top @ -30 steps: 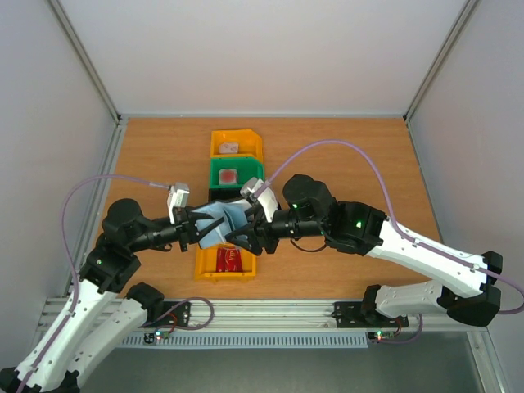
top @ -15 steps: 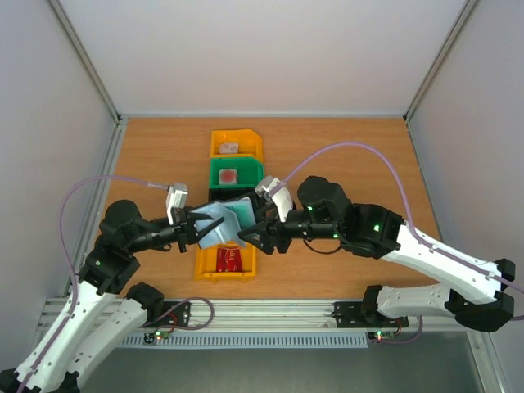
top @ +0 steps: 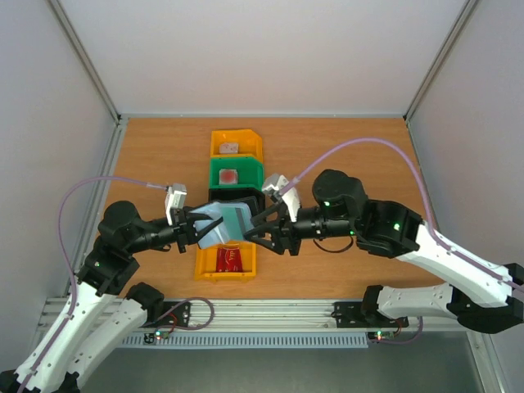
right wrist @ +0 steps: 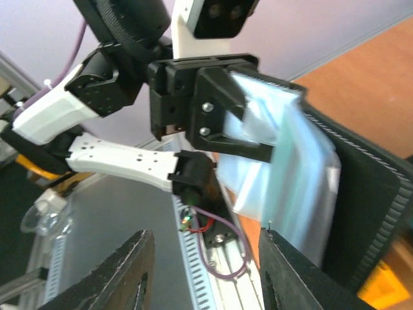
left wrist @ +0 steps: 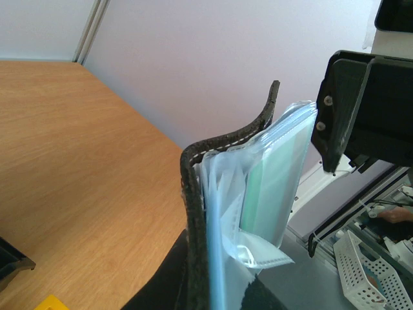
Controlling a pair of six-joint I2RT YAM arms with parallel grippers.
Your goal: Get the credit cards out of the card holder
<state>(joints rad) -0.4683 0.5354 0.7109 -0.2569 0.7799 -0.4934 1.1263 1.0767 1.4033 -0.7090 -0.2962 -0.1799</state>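
In the top view the card holder (top: 223,223) hangs above the bins, its black cover spread and grey-blue pockets showing. My left gripper (top: 201,228) is shut on its left end. A teal credit card (top: 239,216) sits in a pocket, seen at a slant in the left wrist view as a teal card (left wrist: 277,187) to the right of the black cover (left wrist: 193,213). My right gripper (top: 255,229) stands open just right of the holder. In the right wrist view the right gripper (right wrist: 206,278) holds nothing, and one finger lies close to the pockets (right wrist: 290,181).
A row of bins runs down the table's middle: a yellow bin (top: 236,143), a green bin (top: 236,172), a black bin (top: 233,195) and a front yellow bin (top: 205,264) holding a red card (top: 230,260). Both arms meet above the front bins.
My right arm has drawn back to the right, off the holder, and its jaws have narrowed somewhat. The left gripper and the holder have hardly moved.
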